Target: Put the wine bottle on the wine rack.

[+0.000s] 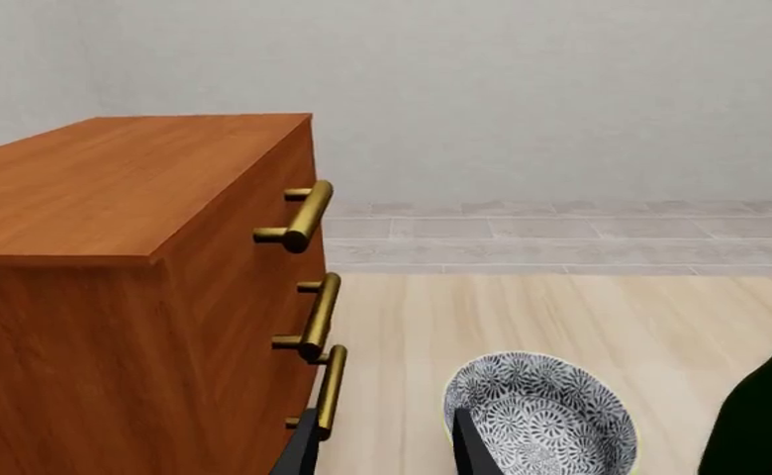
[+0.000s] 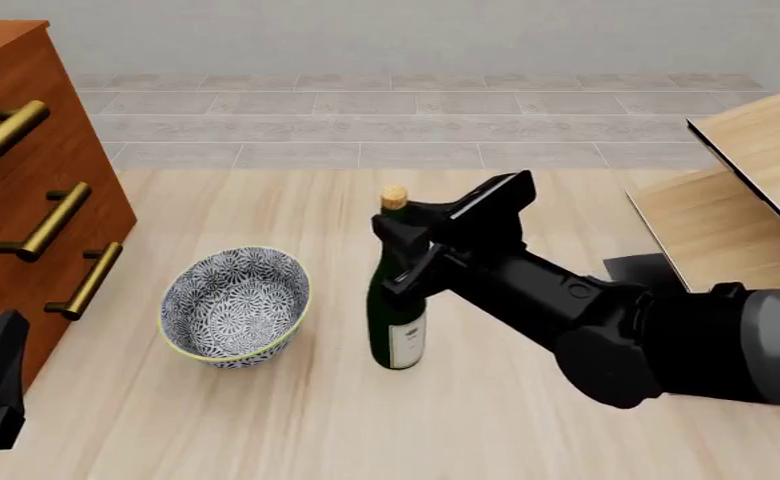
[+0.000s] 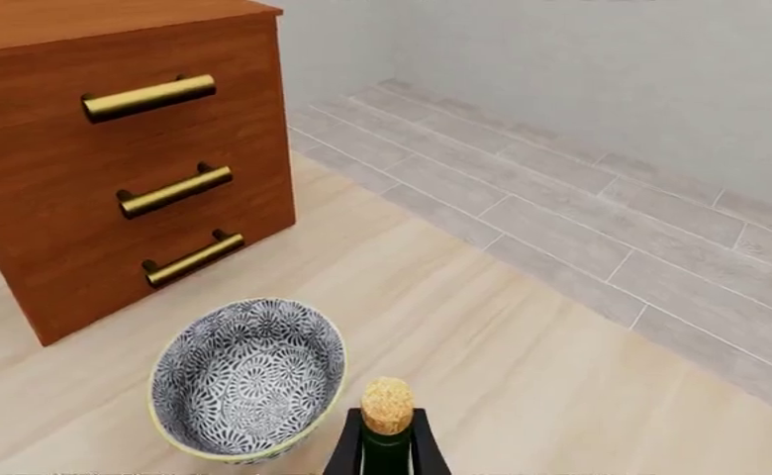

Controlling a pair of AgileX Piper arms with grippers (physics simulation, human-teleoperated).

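One wine bottle (image 2: 398,300) stands upright on the table (image 2: 497,420), its tan cork (image 2: 394,197) on top and a white label near its base. The right gripper (image 2: 410,262) is at the bottle's neck, a dark finger on either side of the glass just below the cork. In the right wrist view the two fingertips (image 3: 346,450) flank the neck closely, so the gripper looks closed on the bottle, which sits on the table surface.

One bowl (image 2: 234,306) with a blue and white pattern sits just beside the bottle, on its left in the front view, apart from it. One reddish-brown cabinet (image 2: 17,190) stands at the left edge of the table and carries three brass handles (image 2: 46,221), one per drawer, stacked one above the other.

One wine rack (image 2: 744,195) of pale wood panels with dark edges stands at the right side of the table, well apart from the bottle, with part of a black base plate (image 2: 641,270) showing beneath it.

The left gripper (image 1: 383,445) hangs low at the near left corner of the table, beside the cabinet. Its two fingers stand parted with nothing between them, and the bowl lies just ahead of it.
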